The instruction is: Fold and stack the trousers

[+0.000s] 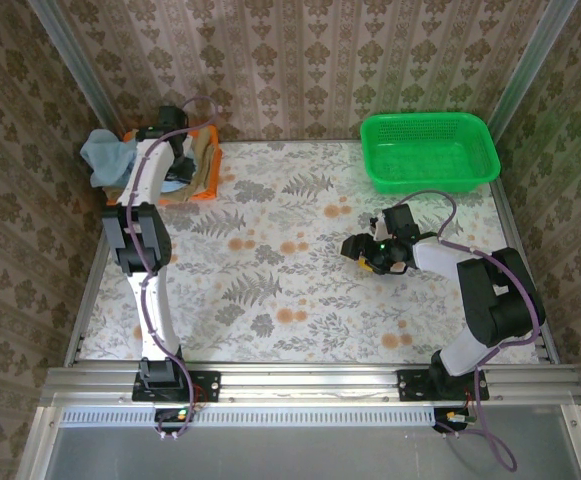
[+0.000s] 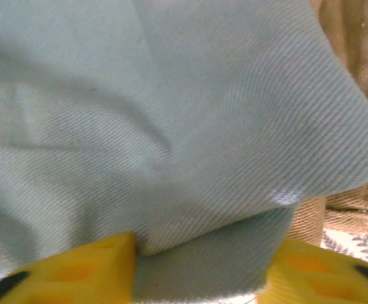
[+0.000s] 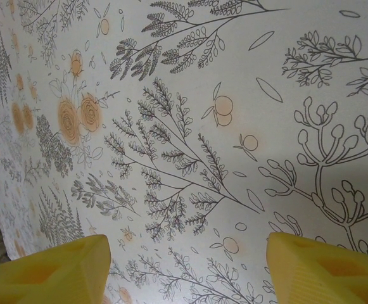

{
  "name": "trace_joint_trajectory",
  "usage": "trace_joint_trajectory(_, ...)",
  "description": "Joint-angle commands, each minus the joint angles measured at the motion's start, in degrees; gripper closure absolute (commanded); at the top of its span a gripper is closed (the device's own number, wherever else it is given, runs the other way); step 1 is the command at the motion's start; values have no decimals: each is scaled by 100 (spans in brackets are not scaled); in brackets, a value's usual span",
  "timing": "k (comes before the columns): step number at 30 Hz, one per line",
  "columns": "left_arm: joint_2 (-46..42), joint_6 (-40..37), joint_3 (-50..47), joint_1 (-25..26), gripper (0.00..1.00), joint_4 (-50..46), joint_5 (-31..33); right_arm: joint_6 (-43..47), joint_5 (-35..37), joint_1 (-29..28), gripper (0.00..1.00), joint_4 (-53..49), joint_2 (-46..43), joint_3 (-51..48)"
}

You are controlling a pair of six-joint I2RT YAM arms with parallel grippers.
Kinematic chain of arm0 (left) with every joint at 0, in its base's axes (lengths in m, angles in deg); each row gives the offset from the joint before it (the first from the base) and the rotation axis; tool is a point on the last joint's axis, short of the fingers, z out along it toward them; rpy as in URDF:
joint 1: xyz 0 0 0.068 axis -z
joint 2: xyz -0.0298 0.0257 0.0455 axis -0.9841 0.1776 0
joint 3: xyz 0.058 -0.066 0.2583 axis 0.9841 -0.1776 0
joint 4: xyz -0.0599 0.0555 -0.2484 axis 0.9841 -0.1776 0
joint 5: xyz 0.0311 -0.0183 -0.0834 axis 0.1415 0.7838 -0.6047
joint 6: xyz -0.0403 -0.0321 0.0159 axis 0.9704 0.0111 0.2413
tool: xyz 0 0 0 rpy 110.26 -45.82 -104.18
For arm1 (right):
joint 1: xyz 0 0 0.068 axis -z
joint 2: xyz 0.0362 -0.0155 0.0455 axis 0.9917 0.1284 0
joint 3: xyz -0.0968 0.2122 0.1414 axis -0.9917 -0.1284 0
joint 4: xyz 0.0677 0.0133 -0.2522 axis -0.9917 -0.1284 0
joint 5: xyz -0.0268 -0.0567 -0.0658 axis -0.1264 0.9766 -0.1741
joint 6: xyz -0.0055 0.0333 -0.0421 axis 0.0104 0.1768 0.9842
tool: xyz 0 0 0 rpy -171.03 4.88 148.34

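Starting at the far-left corner of the bench [image 1: 270,290], the trousers [image 1: 105,158] lie bunched on top of tan khaki trousers [image 1: 206,160], which rest in an orange basket [image 1: 198,196]. The left gripper [image 2: 203,269] is pressed into the blue fabric with a fold lying between its yellow fingers [image 2: 82,266] and touching both; whether the fold is clamped cannot be told. Right of centre, the right gripper [image 3: 187,266] hovers over bare bench with its fingers apart and nothing between them, near a green basket [image 1: 425,186].
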Motion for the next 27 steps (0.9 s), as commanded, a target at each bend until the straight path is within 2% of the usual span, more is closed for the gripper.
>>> trace_joint_trajectory(1,103,-63,115,-36,36,-114,-204,-27,-29,-26,32,42,-36,-47)
trace_joint_trajectory(4,118,-128,37,40,29,-50,-259,-19,-18,-24,32,42,-31,-54)
trace_joint_trajectory(6,225,-139,84,51,30,-54,-94,-24,-14,-31,32,41,-30,-54)
trace_joint_trajectory(12,418,-6,176,-102,53,-40,-13,33,62,-2,32,-78,-171,-99)
trace_joint_trajectory(16,412,-5,173,-144,73,-34,-49,34,59,2,32,-99,-209,-83)
trace_joint_trajectory(20,281,-52,181,-151,100,14,4,7,52,0,32,-86,-205,-72)
trace_joint_trajectory(27,-200,-41,234,-98,100,221,-94,-28,49,-2,32,-48,-269,-106)
